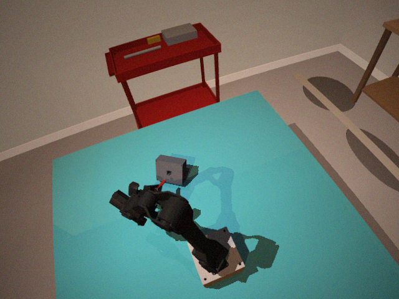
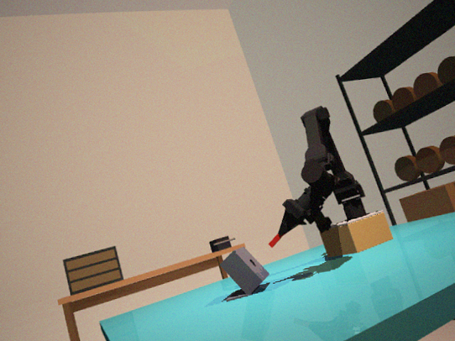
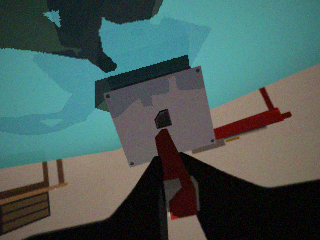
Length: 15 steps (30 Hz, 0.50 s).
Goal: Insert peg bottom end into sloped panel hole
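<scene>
The grey sloped panel (image 1: 162,166) (image 2: 240,273) (image 3: 187,107) stands on the table, with one dark, angular hole (image 1: 168,172) (image 2: 252,262) (image 3: 163,119) in its face. My gripper (image 1: 157,188) (image 2: 280,234) (image 3: 168,160) is shut on the red peg (image 1: 162,184) (image 2: 274,240) (image 3: 170,152), which is off the table and points obliquely down toward the panel. In the exterior view a gap shows between the peg's free end and the panel face. In the wrist view that end appears just below the hole. The fingers hide part of the peg; how its flat sides match the hole cannot be told.
The turquoise table (image 1: 106,257) (image 2: 223,326) carries the arm's base block (image 1: 209,279) (image 2: 366,234). Away from the table are a red cart (image 1: 167,61) with a grey box (image 1: 179,33), a wooden bench (image 2: 154,272) and a dark shelf rack (image 2: 365,153).
</scene>
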{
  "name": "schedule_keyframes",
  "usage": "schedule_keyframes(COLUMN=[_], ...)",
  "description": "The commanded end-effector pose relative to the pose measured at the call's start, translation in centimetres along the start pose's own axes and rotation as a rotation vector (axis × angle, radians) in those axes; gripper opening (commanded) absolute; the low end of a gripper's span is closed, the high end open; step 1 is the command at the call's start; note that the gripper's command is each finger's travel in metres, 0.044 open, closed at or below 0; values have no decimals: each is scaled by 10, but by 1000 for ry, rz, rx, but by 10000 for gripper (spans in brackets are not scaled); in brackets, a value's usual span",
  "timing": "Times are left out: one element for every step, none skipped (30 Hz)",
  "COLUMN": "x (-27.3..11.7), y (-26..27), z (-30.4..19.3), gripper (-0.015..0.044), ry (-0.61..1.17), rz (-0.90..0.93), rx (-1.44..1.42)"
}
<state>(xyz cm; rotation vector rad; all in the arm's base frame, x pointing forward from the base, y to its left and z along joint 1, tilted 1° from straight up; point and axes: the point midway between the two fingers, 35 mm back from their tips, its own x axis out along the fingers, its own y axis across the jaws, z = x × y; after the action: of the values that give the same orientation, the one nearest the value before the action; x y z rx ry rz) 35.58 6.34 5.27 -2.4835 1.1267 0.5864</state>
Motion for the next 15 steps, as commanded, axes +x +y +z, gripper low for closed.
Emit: schedule_keyframes(x=[4,6,7,8,9,10,11,12,13,14,15,16,17,18,19], y=[0,0,0,-1,-1,-1,-1,-2,-2,-2,-2,-3,-3,-3,-3], z=[0,0,0,0,0,1,1,1,1,1,1,1,1,1,1], gripper=[0,0,0,0,0,0,0,0,0,0,0,0,0,0,0], ry=[5,6,7,8,8,9,10,11,12,14,15,16,17,18,19], rz=[2,0,-1,-2,-3,-4,-5,-6,-7,-8,-9,-11,-12,-13,-14], rx=[-14,-18,-21,-25,-29,-33,-36,-40,-44,-47,-51,-55,-59,-62,-66])
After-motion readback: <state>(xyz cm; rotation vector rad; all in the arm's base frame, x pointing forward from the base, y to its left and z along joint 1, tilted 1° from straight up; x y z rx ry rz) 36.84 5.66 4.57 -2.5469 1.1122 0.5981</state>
